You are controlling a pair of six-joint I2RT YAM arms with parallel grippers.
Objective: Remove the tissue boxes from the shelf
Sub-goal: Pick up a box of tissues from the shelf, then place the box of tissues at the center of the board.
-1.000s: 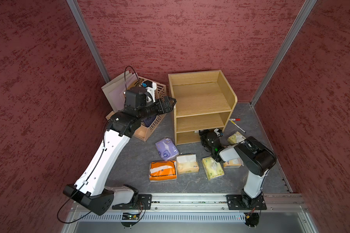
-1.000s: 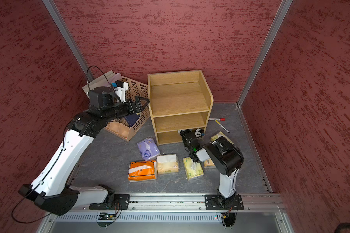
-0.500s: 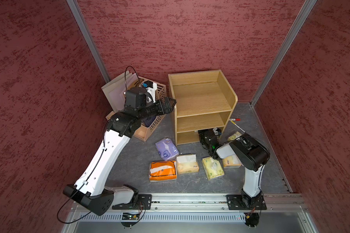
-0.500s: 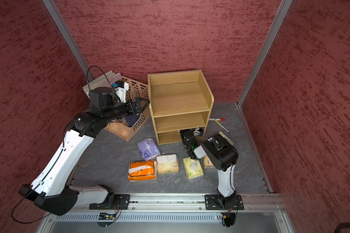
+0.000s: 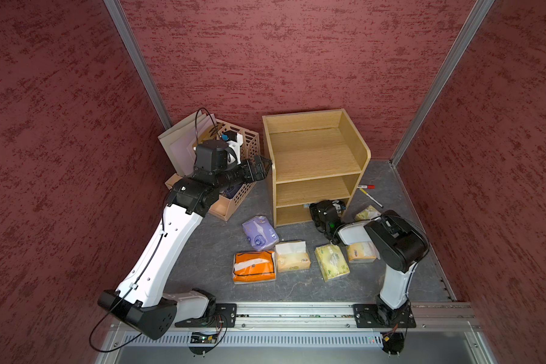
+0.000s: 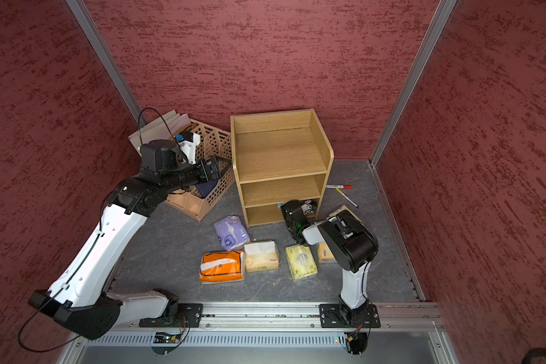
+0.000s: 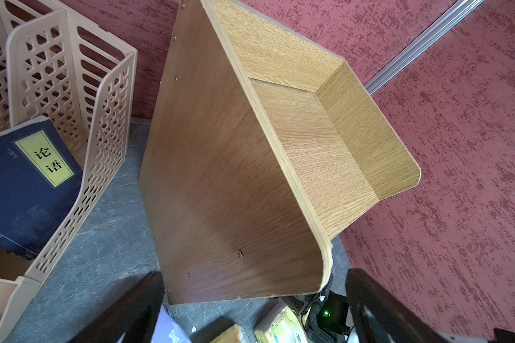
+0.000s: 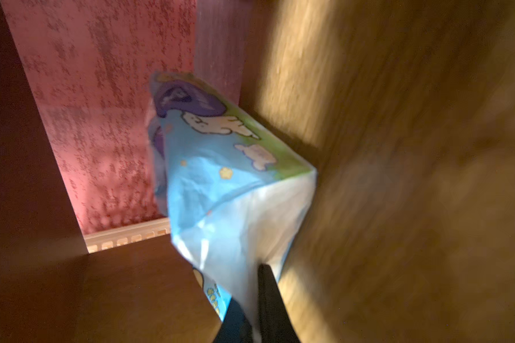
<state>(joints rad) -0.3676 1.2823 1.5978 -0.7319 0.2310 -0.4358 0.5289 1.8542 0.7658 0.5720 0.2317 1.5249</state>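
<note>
The wooden shelf (image 5: 316,154) (image 6: 279,151) stands at the back, and its top and middle tiers are bare. My right gripper (image 5: 327,209) (image 8: 252,308) reaches into the bottom tier. There it is shut on the white end of a light blue tissue box (image 8: 229,178) that lies on the tier's board. On the floor in front lie purple (image 5: 260,233), orange (image 5: 254,266), cream (image 5: 292,256) and yellow-green (image 5: 332,263) tissue boxes. Two more (image 5: 360,252) (image 5: 367,213) lie by the right arm. My left gripper (image 5: 262,165) (image 7: 250,308) hangs open beside the shelf's left panel (image 7: 229,178), holding nothing.
A beige lattice file holder (image 5: 249,148) with papers and a dark blue book (image 7: 21,178) stands left of the shelf, under my left arm. Two pens (image 5: 368,189) lie on the floor to the shelf's right. Red walls close in three sides; the arms' rail (image 5: 297,312) runs along the front.
My right gripper has pushed a little deeper into the bottom tier and closed from open onto the light blue tissue box. The left arm has stayed where it was.
</note>
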